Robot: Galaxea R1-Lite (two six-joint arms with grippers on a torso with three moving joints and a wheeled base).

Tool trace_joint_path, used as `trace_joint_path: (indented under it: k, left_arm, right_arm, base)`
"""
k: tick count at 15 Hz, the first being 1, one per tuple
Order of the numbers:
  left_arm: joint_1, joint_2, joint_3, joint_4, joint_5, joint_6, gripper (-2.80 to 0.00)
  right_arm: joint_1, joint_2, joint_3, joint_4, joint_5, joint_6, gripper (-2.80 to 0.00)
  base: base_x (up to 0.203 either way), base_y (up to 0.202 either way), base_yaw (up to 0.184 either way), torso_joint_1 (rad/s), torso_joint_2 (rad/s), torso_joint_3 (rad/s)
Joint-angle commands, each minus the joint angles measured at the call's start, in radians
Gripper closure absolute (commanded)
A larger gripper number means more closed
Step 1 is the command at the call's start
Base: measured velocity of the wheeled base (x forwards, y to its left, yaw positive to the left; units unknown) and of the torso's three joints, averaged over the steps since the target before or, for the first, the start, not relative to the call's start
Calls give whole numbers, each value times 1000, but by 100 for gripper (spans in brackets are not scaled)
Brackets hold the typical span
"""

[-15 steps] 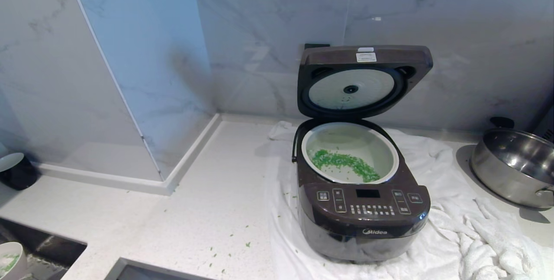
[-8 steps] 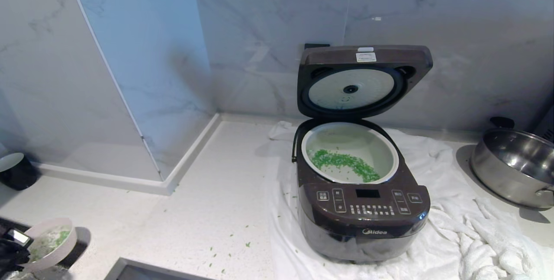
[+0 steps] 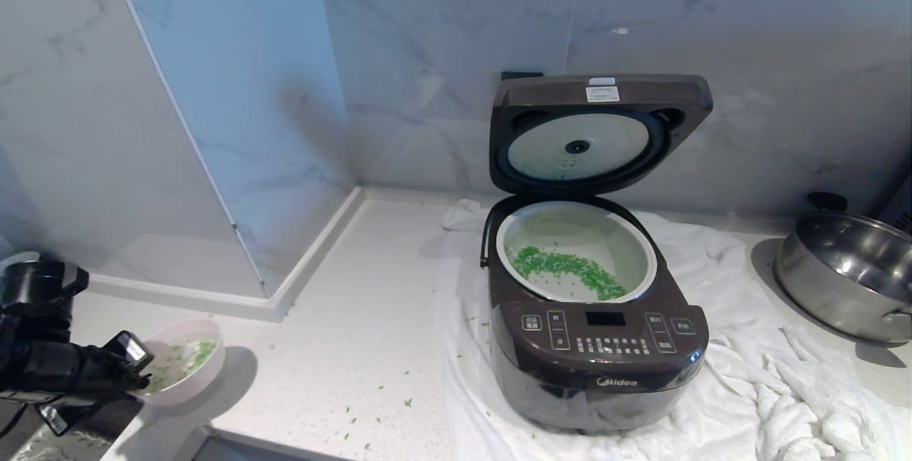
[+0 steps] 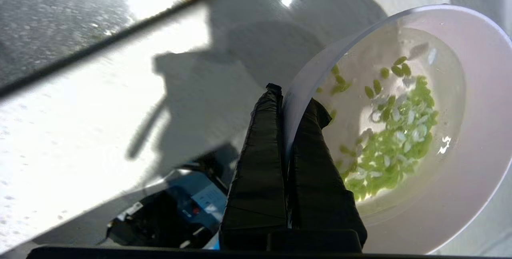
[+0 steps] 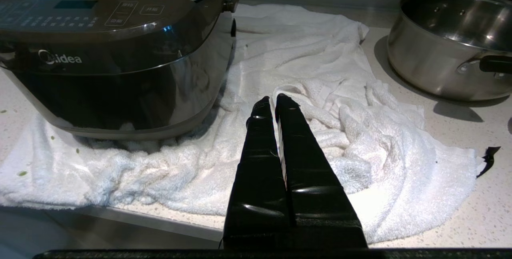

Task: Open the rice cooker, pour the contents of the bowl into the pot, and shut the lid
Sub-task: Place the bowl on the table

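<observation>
Plainly, in the head view the left gripper (image 3: 139, 375) carries the pink bowl (image 3: 187, 361) at the counter's near-left corner, and the open rice cooker (image 3: 595, 347) with its white pot (image 3: 577, 251) lies well off to that gripper's right and farther back, lid (image 3: 598, 130) upright. In the left wrist view its fingers (image 4: 260, 139) pinch the bowl's rim, one inside, one outside, green bits (image 4: 394, 139) pooled within. In the right wrist view the right gripper (image 5: 276, 103) hangs clenched and empty, the cooker nearer it, yet idle.

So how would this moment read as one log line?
lid: open | left gripper: shut on bowl rim | bowl: some greens | pot: greens | right gripper: shut, idle
</observation>
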Motion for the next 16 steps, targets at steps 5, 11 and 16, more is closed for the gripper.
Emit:
trace_joint_path:
  k: [5, 11, 16]
  left_arm:
    - [-323, -100, 43, 38, 5, -88, 0]
    - [-617, -39, 4, 53, 106, -149, 0]
    - [-736, 126, -88, 49, 202, -250, 0]
  right_arm:
    - [1, 0, 0, 0, 0, -1, 0]
    - [1, 0, 0, 0, 0, -1, 0]
    - [1, 0, 0, 0, 0, -1, 0]
  base:
    - [0, 0, 0, 0, 0, 0]
    - [0, 0, 0, 0, 0, 0]
    - [0, 0, 0, 0, 0, 0]
